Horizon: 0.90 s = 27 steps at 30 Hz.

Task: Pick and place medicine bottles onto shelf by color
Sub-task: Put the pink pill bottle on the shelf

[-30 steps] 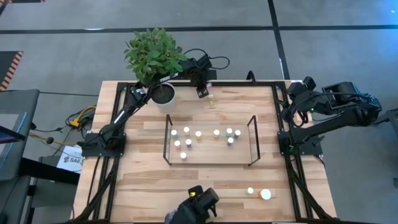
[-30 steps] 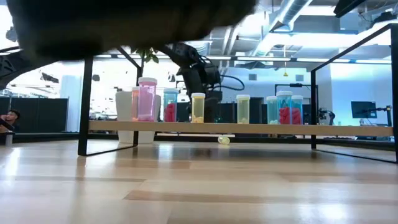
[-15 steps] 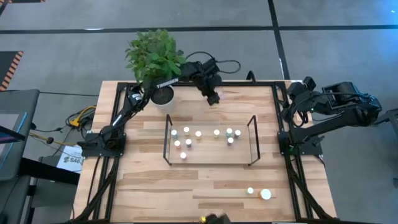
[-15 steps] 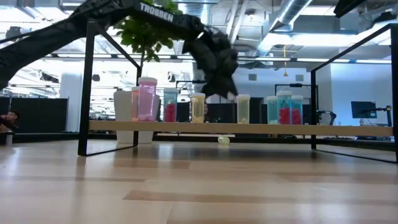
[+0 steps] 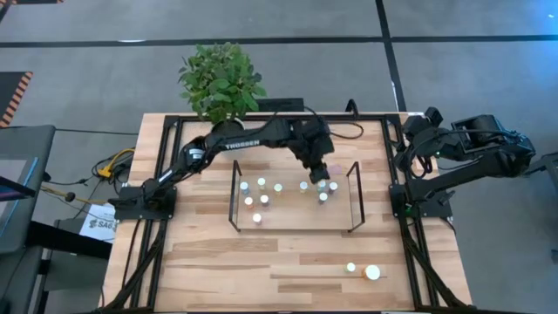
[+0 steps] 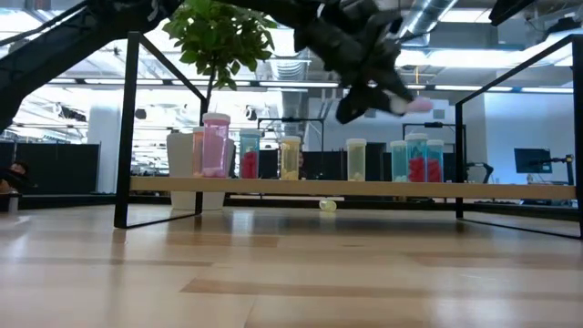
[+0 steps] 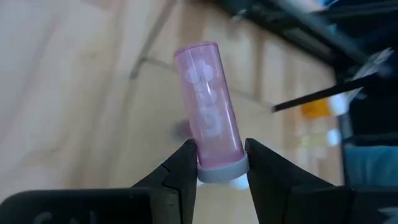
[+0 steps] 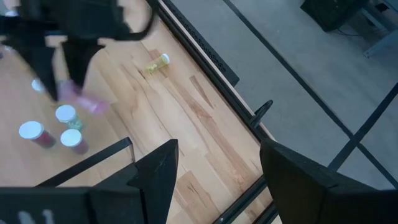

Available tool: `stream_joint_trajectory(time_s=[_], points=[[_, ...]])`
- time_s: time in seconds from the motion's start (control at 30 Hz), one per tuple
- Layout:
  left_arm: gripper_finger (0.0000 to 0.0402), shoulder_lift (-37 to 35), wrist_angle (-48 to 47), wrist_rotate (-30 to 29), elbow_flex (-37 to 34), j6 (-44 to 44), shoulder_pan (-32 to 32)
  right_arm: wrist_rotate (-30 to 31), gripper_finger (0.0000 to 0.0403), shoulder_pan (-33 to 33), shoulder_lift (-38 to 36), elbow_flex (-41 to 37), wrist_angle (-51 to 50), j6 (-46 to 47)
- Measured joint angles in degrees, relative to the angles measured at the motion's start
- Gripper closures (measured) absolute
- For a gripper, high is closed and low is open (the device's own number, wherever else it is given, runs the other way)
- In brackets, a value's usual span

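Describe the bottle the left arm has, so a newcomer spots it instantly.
Start at the shelf mid-table. Above its right end hangs the left end effector, shut on a pink bottle by its cap end. It's the only bottle in the air and lying tilted; the others stand upright or lie on wood.

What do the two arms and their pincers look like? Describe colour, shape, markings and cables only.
Both arms are dark, near black, built of jointed tube sections on black bases. The left arm carries white lettering along one section, and a black cable loops behind it. The left pincer has two dark, blunt, wedge-shaped fingers. The right arm looks bulkier at its joints; the right pincer has two broad, dark, angular fingers.
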Motion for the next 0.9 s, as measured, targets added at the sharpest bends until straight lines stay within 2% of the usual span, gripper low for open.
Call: stream_joint_trajectory(time_s=[0.1,0.23,0.47,0.63,0.9], points=[[0.0303,0.0,1.9,0.4,1.2,-4.0,-1.9,0.0,0.0153,0.0,0.0,0.0,0.0,-0.1],[0.0303,-0.1,3.5,-3.3,2.8,-7.6,-3.9,0.0,0.0153,0.0,0.0,0.0,0.4,-0.1],[0.0303,-1.6,6.1,-3.9,2.8,-13.8,-6.8,0.0,0.0153,0.0,0.0,0.0,6.8,-0.5],[0.0303,-2.7,5.9,-2.2,2.7,-15.4,-8.7,0.0,0.0153,0.0,0.0,0.0,6.7,-0.5],[0.0303,-5.4,6.2,-3.8,2.8,-17.4,-10.8,0.0,0.0153,0.0,0.0,0.0,6.7,-0.6]])
